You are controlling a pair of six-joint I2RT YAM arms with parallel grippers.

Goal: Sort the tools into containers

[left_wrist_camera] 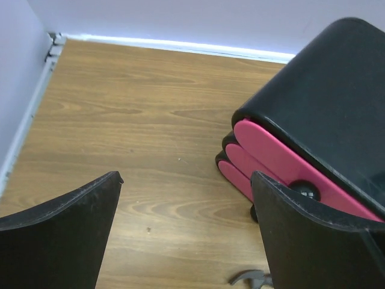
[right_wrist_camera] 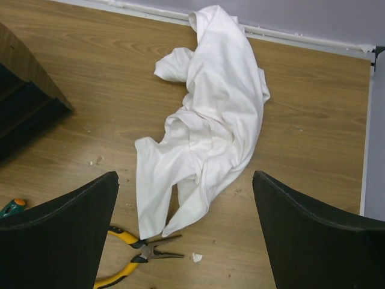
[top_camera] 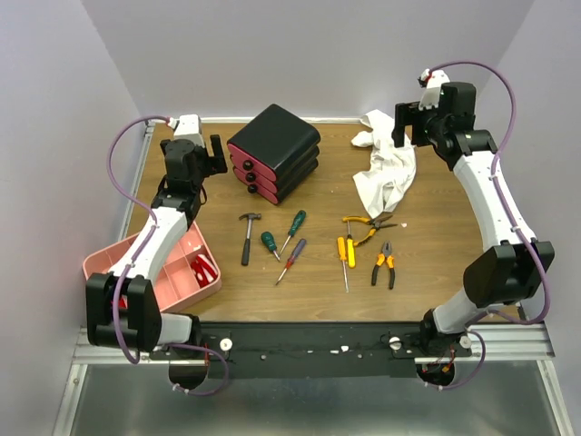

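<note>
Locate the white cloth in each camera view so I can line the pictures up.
Top external: white cloth at the table's rear right, right of the drawer box, behind the yellow-handled pliers.
Left wrist: not in it; only the drawer box and bare wood.
Right wrist: it fills the centre, with the same pliers below it.
Shared landmark: the table's far edge against the wall.

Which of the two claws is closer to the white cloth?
Right. The right gripper hangs open above the far end of the white cloth. The left gripper hangs beyond the black drawer box, on the side away from the cloth.
</note>
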